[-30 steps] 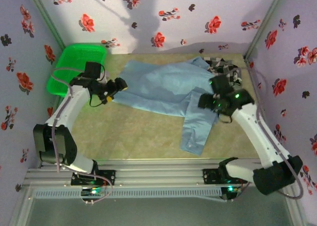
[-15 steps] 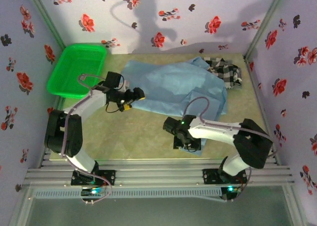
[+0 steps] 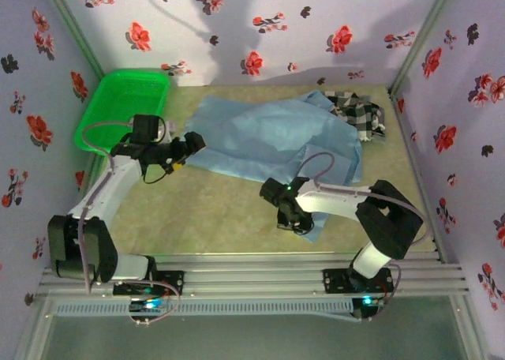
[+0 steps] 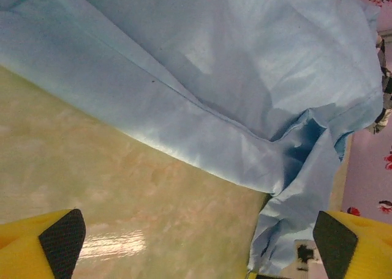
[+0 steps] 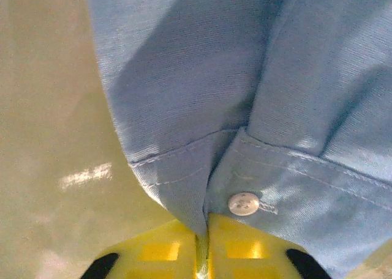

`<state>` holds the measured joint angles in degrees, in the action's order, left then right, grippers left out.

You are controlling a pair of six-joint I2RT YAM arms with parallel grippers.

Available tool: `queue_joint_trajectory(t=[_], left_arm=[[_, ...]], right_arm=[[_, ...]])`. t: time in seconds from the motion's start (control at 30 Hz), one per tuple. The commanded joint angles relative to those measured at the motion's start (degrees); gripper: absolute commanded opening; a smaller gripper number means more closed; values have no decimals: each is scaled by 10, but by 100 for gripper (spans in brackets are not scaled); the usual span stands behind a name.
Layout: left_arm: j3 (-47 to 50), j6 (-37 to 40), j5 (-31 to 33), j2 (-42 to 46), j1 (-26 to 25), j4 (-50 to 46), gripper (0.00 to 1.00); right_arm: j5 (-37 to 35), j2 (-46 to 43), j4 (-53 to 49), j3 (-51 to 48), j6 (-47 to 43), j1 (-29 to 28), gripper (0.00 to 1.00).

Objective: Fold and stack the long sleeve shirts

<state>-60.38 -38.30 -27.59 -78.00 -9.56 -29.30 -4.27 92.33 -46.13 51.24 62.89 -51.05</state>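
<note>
The right gripper [image 3: 295, 223] clenched the near cuff [image 5: 245, 187] of the blue shirt [image 3: 264, 135], spread across the middle. The left gripper [image 3: 192, 142] gaped, released, at its left edge. The checked shirt [image 3: 359, 114] lay bunched far right.

Light blue shirt [image 3: 268, 135] is spread out; checked shirt [image 3: 359, 114] is bunched at its far-right corner. Left gripper [image 3: 193, 142] is held at its left edge, right gripper [image 3: 293, 223] at the near cuff.

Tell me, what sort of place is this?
Probably a robot test booth, not a home: flower-papered walls box in a table, an aluminium rail runs along its front, and a light blue shirt lies spread out.
</note>
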Motion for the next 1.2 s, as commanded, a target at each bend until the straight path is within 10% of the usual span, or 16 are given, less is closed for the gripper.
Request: queue_joint_trajectory(t=[0.0,0.3,0.8,1.17], left_arm=[[-26,52,9,15,11,-54,99],[-46,73,12,6,26,-64,99],[-27,87,19,-30,41,-55,99],[70,26,-10,-34,18,14,100]], right_arm=[[-20,-41,-19,41,-43,40,5],[59,-67,-60,279,-131,148,0],[179,183,15,547,-87,150,0],[172,347,-149,896,-169,192,0]])
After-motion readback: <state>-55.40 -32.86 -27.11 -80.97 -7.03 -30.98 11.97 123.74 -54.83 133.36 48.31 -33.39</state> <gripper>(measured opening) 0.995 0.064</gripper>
